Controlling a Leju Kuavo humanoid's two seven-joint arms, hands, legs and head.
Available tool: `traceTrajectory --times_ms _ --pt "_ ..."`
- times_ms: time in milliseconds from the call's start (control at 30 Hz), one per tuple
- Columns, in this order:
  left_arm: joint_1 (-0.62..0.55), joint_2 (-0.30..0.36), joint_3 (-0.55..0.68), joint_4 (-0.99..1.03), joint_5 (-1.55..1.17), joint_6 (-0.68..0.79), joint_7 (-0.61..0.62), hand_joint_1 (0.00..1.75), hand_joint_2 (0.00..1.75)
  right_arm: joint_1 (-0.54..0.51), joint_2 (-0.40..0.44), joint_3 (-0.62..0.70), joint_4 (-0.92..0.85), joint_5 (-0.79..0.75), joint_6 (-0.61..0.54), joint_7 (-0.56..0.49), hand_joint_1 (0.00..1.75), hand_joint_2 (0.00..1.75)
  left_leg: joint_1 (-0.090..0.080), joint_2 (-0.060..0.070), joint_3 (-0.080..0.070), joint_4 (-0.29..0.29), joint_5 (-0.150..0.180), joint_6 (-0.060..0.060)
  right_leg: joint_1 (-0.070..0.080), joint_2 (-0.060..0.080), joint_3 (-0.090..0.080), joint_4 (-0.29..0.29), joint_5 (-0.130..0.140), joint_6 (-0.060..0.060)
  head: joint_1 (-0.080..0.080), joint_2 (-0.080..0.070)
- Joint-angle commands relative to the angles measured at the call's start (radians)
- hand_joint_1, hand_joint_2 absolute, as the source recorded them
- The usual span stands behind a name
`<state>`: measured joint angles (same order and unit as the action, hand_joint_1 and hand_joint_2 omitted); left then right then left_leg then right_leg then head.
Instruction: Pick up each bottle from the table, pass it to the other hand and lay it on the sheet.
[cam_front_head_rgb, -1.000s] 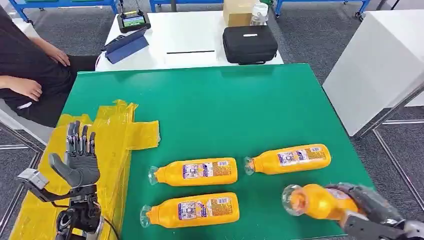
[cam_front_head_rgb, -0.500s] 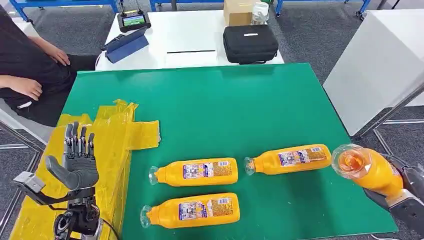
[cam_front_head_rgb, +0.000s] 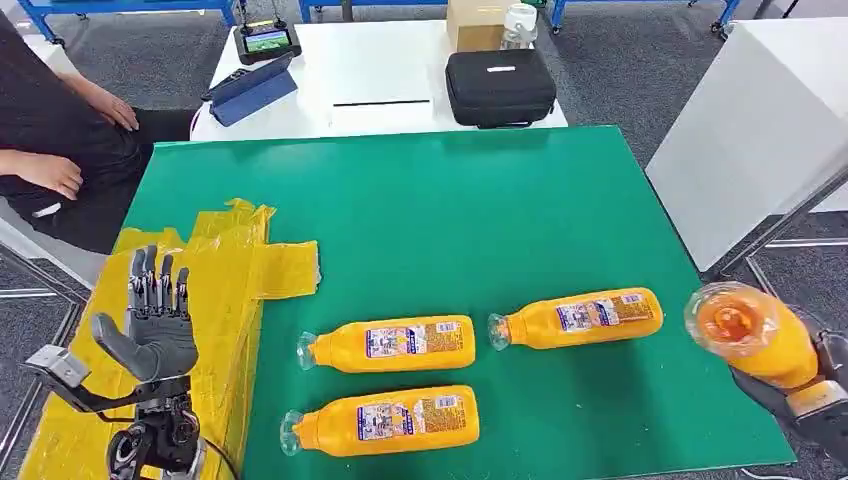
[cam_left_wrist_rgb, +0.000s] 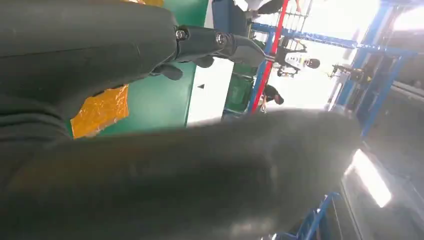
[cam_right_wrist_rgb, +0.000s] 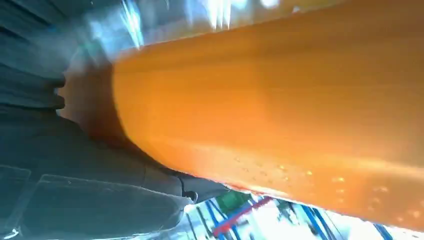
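My right hand (cam_front_head_rgb: 815, 395) grips an orange bottle (cam_front_head_rgb: 752, 335) off the table's right edge, its clear cap tipped up toward me; close up the bottle's orange body (cam_right_wrist_rgb: 280, 110) lies against my palm. Three more orange bottles lie on the green table (cam_front_head_rgb: 440, 210): one at the front (cam_front_head_rgb: 385, 419), one behind it (cam_front_head_rgb: 392, 343), one further right (cam_front_head_rgb: 580, 318). The yellow sheet (cam_front_head_rgb: 225, 290) is spread over the table's left side. My left hand (cam_front_head_rgb: 158, 315) is raised over the sheet, palm open, fingers apart and empty.
A person (cam_front_head_rgb: 50, 150) sits at the far left beside the table. Behind it a white table (cam_front_head_rgb: 380, 75) carries a black case (cam_front_head_rgb: 500, 88), a tablet (cam_front_head_rgb: 252, 92), a controller (cam_front_head_rgb: 267, 42) and a box. A white cabinet (cam_front_head_rgb: 750, 140) stands to the right.
My right hand has lifted the bottle from the table's front right and carried it up and out past the right edge, turning its cap upward. The left hand has barely moved.
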<state>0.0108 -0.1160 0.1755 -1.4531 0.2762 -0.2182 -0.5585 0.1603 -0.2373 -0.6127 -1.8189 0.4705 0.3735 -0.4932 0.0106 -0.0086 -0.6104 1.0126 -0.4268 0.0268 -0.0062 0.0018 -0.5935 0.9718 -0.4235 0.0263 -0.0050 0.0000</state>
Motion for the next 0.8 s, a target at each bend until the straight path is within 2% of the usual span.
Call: traceTrajectory --times_ms 33,67,200,233,267,300,333,367,400,467,600,800 --pt "-0.088 0.011 -0.096 0.065 -0.008 -0.016 0.049 0.00 1.75 -0.318 0.021 0.301 0.146 -0.027 -0.110 0.081 1.75 1.75 -0.001 0.008 0.003 -0.001 0.000 -0.001 0.000 0.007 0.000 -0.001 0.002 -0.001 0.000 0.000" --pt "-0.088 0.011 -0.096 0.065 -0.008 -0.016 0.049 0.00 1.75 -0.318 0.021 0.301 0.146 -0.027 -0.110 0.081 1.75 1.75 0.000 0.007 0.002 0.000 0.000 -0.001 0.000 0.007 0.000 -0.001 0.002 -0.001 0.000 0.000" --pt "-0.228 0.015 -0.207 0.184 0.025 -0.056 0.085 0.00 1.75 -0.602 0.058 0.556 0.421 0.006 -0.209 0.144 1.75 1.75 0.000 0.010 0.003 -0.001 0.003 0.000 0.001 0.009 0.000 -0.001 0.005 0.000 0.000 0.000" --pt "-0.287 0.029 -0.249 0.208 0.034 -0.069 0.080 0.00 1.75 -0.810 0.171 0.679 0.619 0.052 -0.177 0.139 1.75 1.75 0.000 0.013 0.003 -0.001 0.005 0.000 0.000 0.011 -0.001 -0.001 0.007 0.000 0.000 0.000" --pt "-0.287 0.029 -0.249 0.208 0.034 -0.069 0.080 0.00 1.75 -0.810 0.171 0.679 0.619 0.052 -0.177 0.139 1.75 1.75 0.000 0.016 0.002 0.000 0.006 -0.001 0.000 0.015 -0.002 -0.001 0.010 -0.002 0.000 0.000" --pt "-0.317 0.036 -0.276 0.204 0.061 -0.032 0.107 0.00 1.75 -0.984 0.260 0.779 0.852 0.061 -0.296 0.147 1.75 1.75 0.000 0.016 0.001 0.000 0.006 -0.002 0.001 0.015 -0.003 0.001 0.010 -0.001 0.001 0.000" --pt "-0.316 0.042 -0.285 0.198 0.067 -0.026 0.113 0.00 1.75 -1.011 0.266 0.821 0.893 0.041 -0.340 0.156 1.75 1.75 0.000 0.026 0.000 0.000 0.007 -0.002 0.000 0.024 -0.005 0.002 0.013 -0.001 0.000 0.000" --pt "-0.313 0.044 -0.285 0.196 0.070 -0.023 0.113 0.00 1.75 -1.002 0.255 0.839 0.880 0.021 -0.348 0.159 1.75 1.75 0.001 0.027 -0.001 0.000 0.008 -0.002 0.001 0.025 -0.005 0.002 0.015 -0.002 0.001 0.000" --pt "-0.309 0.047 -0.284 0.197 0.072 -0.019 0.113 0.00 1.75 -0.985 0.235 0.856 0.853 -0.001 -0.351 0.164 1.75 1.75 0.000 0.021 -0.004 0.000 0.010 -0.003 0.001 0.021 -0.008 0.003 0.015 -0.002 0.001 0.000" --pt "-0.302 0.050 -0.277 0.200 0.078 -0.019 0.110 0.00 1.75 -0.944 0.201 0.864 0.790 -0.033 -0.346 0.176 1.75 1.75 0.000 0.025 -0.002 -0.002 0.014 -0.006 0.001 0.024 -0.012 0.003 0.019 -0.005 -0.002 0.000" --pt "-0.307 0.047 -0.277 0.213 0.077 -0.029 0.108 0.00 1.75 -0.919 0.179 0.858 0.762 -0.042 -0.340 0.181 1.75 1.75 0.001 0.004 -0.007 -0.001 0.018 -0.006 0.001 0.005 -0.012 0.003 0.016 -0.004 0.000 0.000" --pt "-0.311 0.044 -0.277 0.216 0.077 -0.028 0.108 0.00 1.75 -0.919 0.179 0.859 0.762 -0.043 -0.338 0.182 1.75 1.75 0.002 0.003 -0.014 -0.001 0.019 -0.006 0.002 0.004 -0.018 0.004 0.017 -0.003 -0.001 0.000"
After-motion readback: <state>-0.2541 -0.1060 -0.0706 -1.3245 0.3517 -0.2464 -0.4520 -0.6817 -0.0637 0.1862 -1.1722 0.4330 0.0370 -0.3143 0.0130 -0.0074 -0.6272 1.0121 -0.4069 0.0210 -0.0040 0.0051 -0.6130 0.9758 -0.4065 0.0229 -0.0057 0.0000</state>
